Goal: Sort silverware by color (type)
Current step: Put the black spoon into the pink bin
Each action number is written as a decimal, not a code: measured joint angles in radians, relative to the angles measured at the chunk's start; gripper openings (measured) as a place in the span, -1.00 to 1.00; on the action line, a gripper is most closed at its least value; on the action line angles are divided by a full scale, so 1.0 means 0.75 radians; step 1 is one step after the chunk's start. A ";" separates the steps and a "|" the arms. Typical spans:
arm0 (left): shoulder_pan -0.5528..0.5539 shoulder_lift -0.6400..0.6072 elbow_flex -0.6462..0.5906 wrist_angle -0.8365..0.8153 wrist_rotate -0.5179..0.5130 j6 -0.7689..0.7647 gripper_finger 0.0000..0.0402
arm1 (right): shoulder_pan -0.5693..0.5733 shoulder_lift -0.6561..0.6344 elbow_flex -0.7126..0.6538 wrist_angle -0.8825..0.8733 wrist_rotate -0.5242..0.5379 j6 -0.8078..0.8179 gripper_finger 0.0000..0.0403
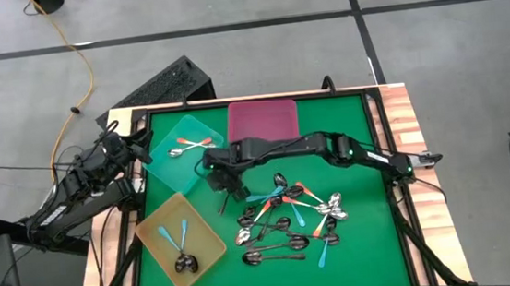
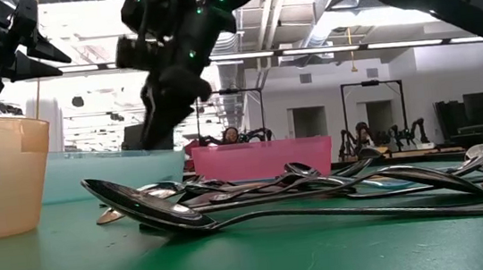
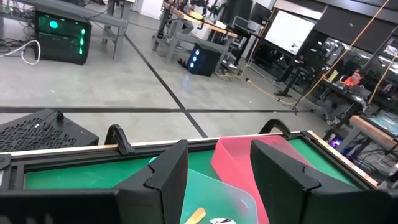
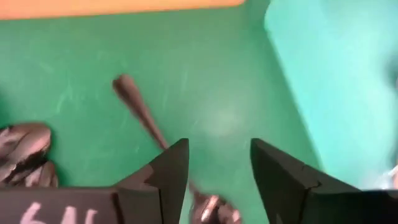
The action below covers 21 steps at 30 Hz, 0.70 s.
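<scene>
The silverware lies mostly in a heap [image 1: 290, 221] on the green mat: spoons with blue, orange or dark handles. One dark spoon [image 4: 138, 109] lies flat on the mat apart from the heap, between the teal tray [image 1: 175, 159] and the yellow tray [image 1: 156, 228]. My right gripper [image 4: 219, 167] hangs open just above that spoon, its fingers pointing steeply down and clear of it [image 1: 225, 186]. The teal tray holds two orange-handled spoons [image 1: 191, 147]. The yellow tray holds blue-handled spoons [image 1: 176, 233]. My left gripper [image 3: 219, 180] waits open and bare past the table's far left corner.
An empty-looking pink tray [image 1: 262, 121] stands at the far edge, right of the teal one. The raised black rim [image 1: 399, 121] frames the mat. Bare green mat lies along the near edge [image 1: 277, 285] and at the far right [image 1: 346, 121].
</scene>
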 joint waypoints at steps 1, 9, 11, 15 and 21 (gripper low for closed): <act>0.000 0.000 0.000 0.000 0.000 0.002 -0.21 | 0.000 0.001 0.000 -0.005 -0.018 -0.013 -0.02; 0.000 -0.001 0.000 0.001 0.000 0.003 -0.21 | 0.027 0.047 -0.048 -0.004 -0.053 -0.135 -0.06; 0.000 -0.001 0.000 0.000 -0.001 0.003 -0.21 | 0.033 0.045 -0.056 0.000 -0.053 -0.159 -0.06; 0.000 -0.001 0.000 0.001 -0.001 0.003 -0.21 | 0.025 0.045 -0.058 -0.003 -0.053 -0.164 -0.06; 0.000 0.000 0.000 0.000 0.000 0.002 -0.21 | 0.007 0.043 -0.134 0.079 -0.052 -0.168 -0.06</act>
